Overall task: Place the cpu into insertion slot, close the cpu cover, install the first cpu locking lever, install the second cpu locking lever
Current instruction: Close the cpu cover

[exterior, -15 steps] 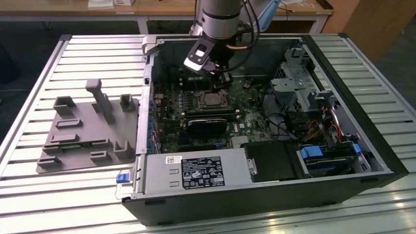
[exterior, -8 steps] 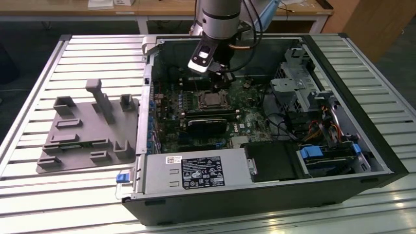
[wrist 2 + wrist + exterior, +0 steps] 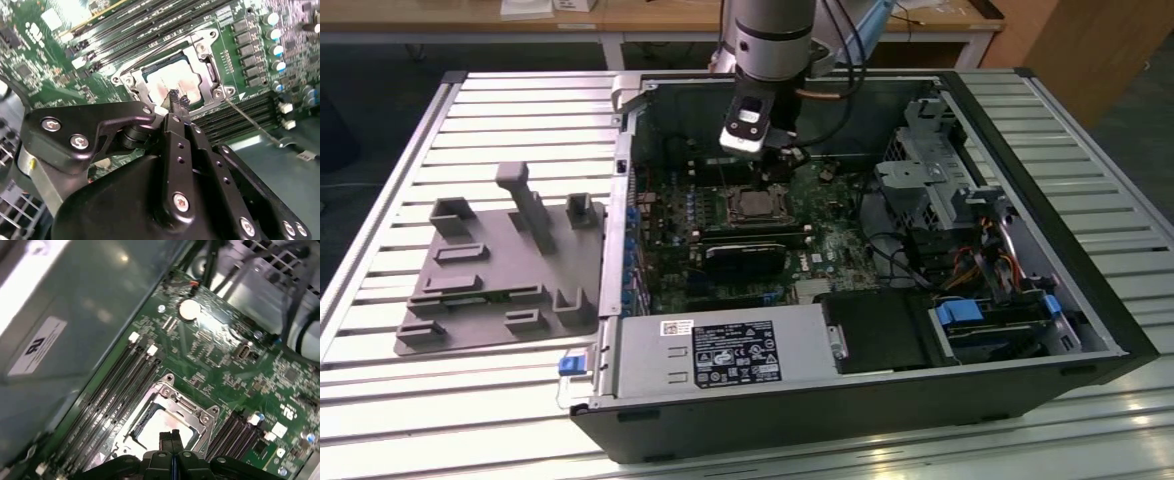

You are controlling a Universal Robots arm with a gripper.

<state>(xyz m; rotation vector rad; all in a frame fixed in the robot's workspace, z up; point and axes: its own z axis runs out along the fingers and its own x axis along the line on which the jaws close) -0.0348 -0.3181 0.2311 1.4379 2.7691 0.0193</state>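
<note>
Both wrist views: end effector [image 3: 178, 98] closed, fingertips pressed together with nothing between them. The tips hang directly over the cpu [image 3: 172, 80], at the near edge of its top. I cannot tell if they touch it.

The cpu is seated in the insertion slot [image 3: 211, 74], and its silver-grey top shows through the window of the cpu cover [image 3: 134, 86]. The cover lies flat around the chip.

One thin locking lever [image 3: 252, 121] sticks out from a socket corner and slants away over the memory slots [image 3: 117, 390].

Exterior view: the arm reaches down into the open computer case [image 3: 854, 410], which lies on the slatted bench [image 3: 454, 420]. A grey fixture tray [image 3: 467, 300] sits beside the case, on the exterior view's left.
</note>
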